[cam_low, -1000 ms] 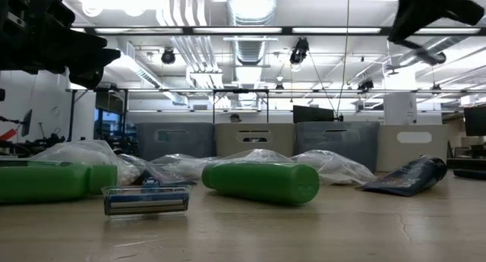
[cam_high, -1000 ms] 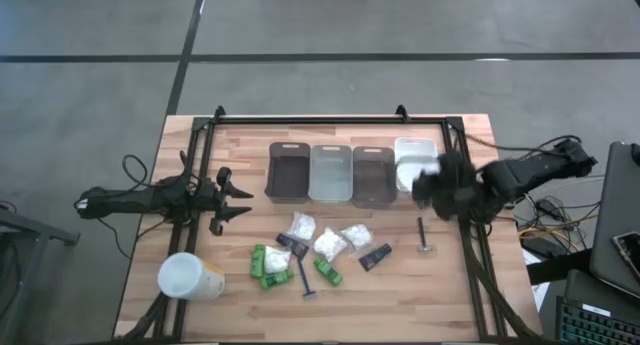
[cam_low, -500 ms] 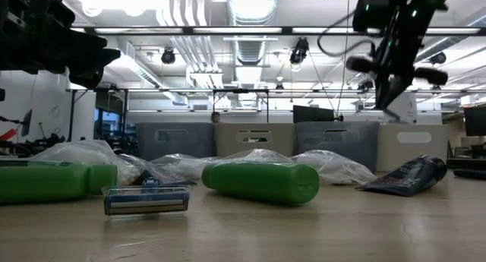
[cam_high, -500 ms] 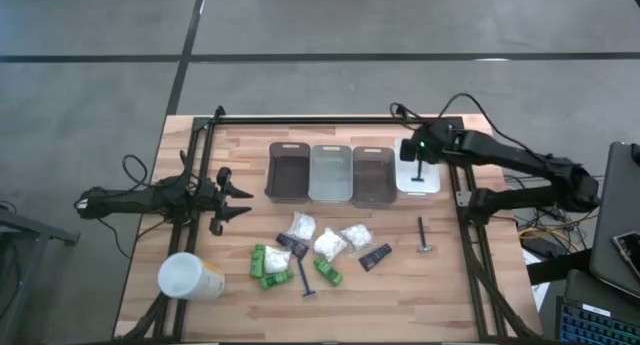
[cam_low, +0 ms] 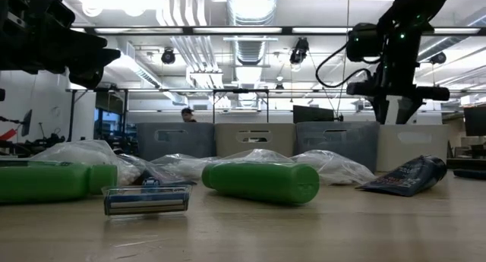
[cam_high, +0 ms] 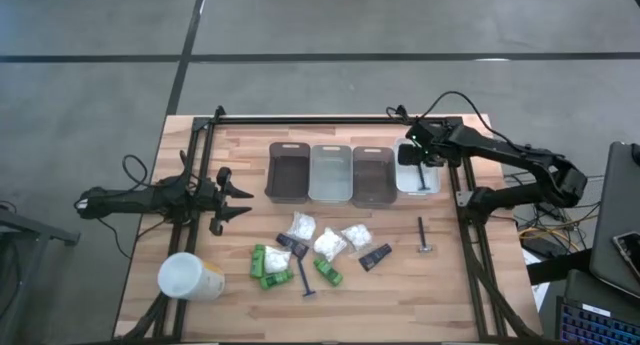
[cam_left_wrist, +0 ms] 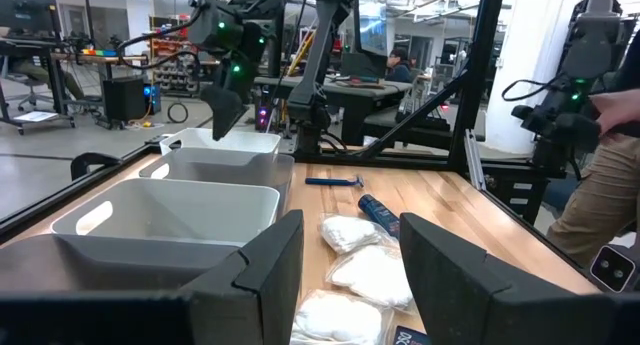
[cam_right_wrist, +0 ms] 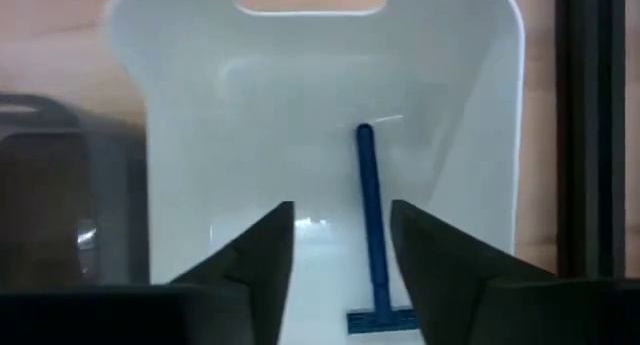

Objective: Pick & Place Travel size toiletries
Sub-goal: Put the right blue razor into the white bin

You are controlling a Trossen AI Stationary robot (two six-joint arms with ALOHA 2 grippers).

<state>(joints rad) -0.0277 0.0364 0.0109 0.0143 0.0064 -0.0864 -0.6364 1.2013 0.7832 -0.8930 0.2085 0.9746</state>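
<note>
The right gripper (cam_high: 421,163) hangs over the white bin (cam_high: 404,181) at upper right, fingers parted and empty. A blue razor (cam_right_wrist: 370,225) lies inside, probably just released there. The left gripper (cam_high: 238,200) waits half-open at the left.

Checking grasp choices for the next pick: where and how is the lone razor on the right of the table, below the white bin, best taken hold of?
Grip the razor on its thin straight handle, mid-length, coming straight down from above with the jaws spanning the handle's width. It lies flat on the table, apart from the other items, its head toward the near edge, so the handle is clear on both sides.
</note>
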